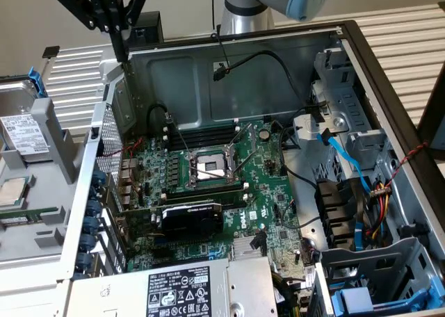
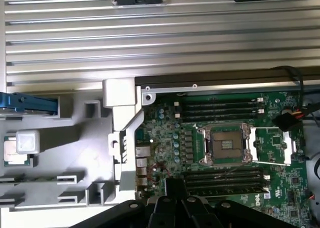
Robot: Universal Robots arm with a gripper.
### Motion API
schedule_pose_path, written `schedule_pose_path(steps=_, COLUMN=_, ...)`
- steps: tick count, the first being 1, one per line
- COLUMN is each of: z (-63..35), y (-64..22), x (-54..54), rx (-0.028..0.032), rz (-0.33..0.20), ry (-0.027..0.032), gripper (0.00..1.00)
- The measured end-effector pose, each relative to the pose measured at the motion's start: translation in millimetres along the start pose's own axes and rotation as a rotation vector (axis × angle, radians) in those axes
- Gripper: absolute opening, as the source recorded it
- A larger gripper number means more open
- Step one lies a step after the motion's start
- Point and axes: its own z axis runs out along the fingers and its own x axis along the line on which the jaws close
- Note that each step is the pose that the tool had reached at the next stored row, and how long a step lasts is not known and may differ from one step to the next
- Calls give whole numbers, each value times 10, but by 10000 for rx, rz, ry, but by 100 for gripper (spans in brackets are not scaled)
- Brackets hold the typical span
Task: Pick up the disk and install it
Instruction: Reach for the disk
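At eleven o'clock of the exterior view, near the rear corner of the open computer case [image 1: 229, 60], the gripper [image 1: 123, 53] hangs with its black fingers pressed together and nothing between them. It is apart from every component.

Task object: the disk [image 1: 22, 131] lies at nine o'clock of the same view, outside the case. It rests in a grey holder [image 1: 59, 133] on the ribbed metal table [image 1: 76, 74], white label up, with its blue carrier [image 1: 36, 80] showing at the twelve o'clock end. It is well apart from the gripper and untouched.

A small silver CPU chip [image 1: 12, 190] sits in the same holder, just at six o'clock of the disk.

Inside the case:
- The green motherboard [image 1: 208, 185] occupies the centre.
- Its CPU socket [image 1: 212, 165] has the load plate folded back.
- A black expansion card [image 1: 191, 220] lies at six o'clock of the socket.
- The grey power-supply box [image 1: 188, 289], with a black-and-white label, fills the six o'clock edge.
- A drive cage [image 1: 375, 258] with a blue tray stands at five o'clock.
- A blue cable [image 1: 339, 153] runs down the three o'clock side.

Seen from the wrist camera, the closed fingers [image 2: 175, 185] appear over the port-side edge of the motherboard, between the holder and the socket.
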Motion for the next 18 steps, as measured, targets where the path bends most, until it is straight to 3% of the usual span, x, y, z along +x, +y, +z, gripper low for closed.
schedule_pose_path(steps=18, z=-1, y=-23, x=462, rx=4, rz=-145, ry=99, gripper=11)
